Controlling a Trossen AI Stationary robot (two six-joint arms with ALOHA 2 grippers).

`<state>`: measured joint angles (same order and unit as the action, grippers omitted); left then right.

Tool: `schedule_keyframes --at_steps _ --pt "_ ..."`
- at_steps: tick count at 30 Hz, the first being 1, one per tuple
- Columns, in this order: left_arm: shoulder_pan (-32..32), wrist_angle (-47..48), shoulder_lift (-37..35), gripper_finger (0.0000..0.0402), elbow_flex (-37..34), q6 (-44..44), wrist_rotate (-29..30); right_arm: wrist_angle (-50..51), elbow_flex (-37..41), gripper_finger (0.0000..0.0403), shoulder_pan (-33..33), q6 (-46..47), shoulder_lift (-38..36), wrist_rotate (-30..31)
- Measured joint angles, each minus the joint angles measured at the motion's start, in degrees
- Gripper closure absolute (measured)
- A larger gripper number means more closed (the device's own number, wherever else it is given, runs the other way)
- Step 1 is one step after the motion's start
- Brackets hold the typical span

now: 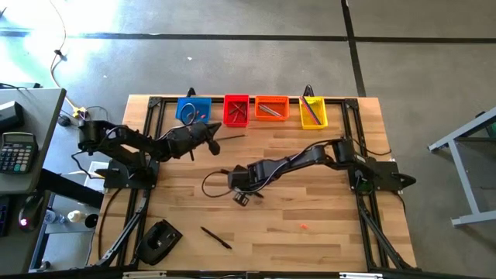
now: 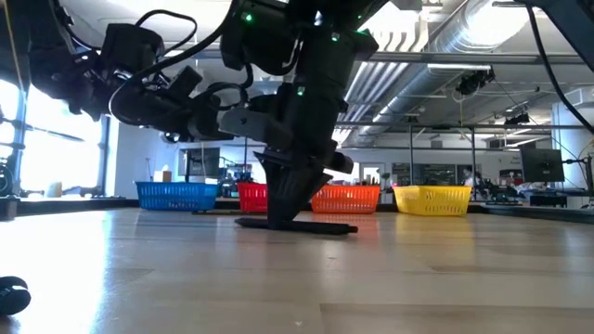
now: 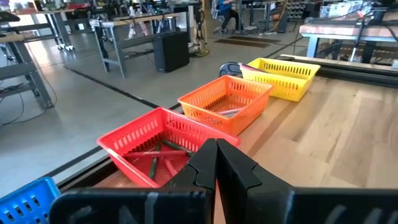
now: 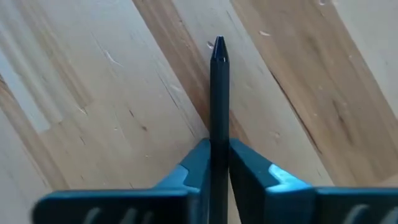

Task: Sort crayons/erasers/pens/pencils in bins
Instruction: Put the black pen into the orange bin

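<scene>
The right gripper (image 4: 217, 155) is down at the middle of the wooden surface (image 1: 310, 201), its jaws closed on a dark pen (image 4: 219, 93) that lies flat on the wood; the pen runs straight out between the two fingers with its tip pointing away, a hold that keeps the slim stick in line with the wrist so it can be lifted without swinging. In the low view the pen (image 2: 297, 225) lies on the wood under the arm, so the lift seems not yet begun. The left gripper (image 1: 211, 139) hangs above the surface near the blue bin (image 1: 193, 109), its jaws closed on nothing, apparently waiting out of the right arm's way. The four bins stand in a row along the far edge, within both arms' reach: blue, then the red bin (image 3: 134, 146) with dark sticks lying in it, the orange bin (image 3: 217, 102) and the yellow bin (image 3: 283, 74). Work remains on the surface: another dark stick (image 1: 216, 237) lies toward the near edge, and a small pink-red eraser (image 1: 303, 227) sits apart to its right. Which bin the pen belongs in cannot be told here.
</scene>
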<state>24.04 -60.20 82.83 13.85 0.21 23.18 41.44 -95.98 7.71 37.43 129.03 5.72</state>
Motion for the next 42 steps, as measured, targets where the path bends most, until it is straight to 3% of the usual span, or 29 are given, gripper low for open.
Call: schedule_keyframes --at_steps 4,8,16,20,24,33,42 --pt "-0.22 0.0 0.0 0.0401 0.02 -0.25 -0.02 1.02 -0.04 0.0394 -0.58 -1.16 -0.29 -0.46" --pt "-0.2 0.04 0.0 0.0401 0.02 -3.32 -1.16 4.2 0.46 0.0386 -1.22 -1.83 -2.34 0.51" --pt "-1.48 0.59 0.0 0.0401 0.02 -6.09 -3.48 16.24 0.41 0.0387 -1.7 -1.75 -12.32 11.26" --pt "-3.17 0.67 0.0 0.0401 0.02 -6.24 -3.52 18.22 0.31 0.0388 -4.54 -8.23 -17.93 15.7" --pt "-4.62 0.84 0.0 0.0401 0.01 -6.06 -3.52 18.2 0.39 0.0388 -9.49 -19.03 -20.57 16.43" --pt "-5.38 1.11 0.0 0.0401 0.0 -6.29 -7.13 7.99 2.09 0.0388 -24.23 -40.03 -22.33 8.42" --pt "-4.87 0.0 0.0 0.0401 0.42 -5.57 -8.24 -9.45 9.02 0.0389 -35.54 -49.49 -22.62 -5.19"
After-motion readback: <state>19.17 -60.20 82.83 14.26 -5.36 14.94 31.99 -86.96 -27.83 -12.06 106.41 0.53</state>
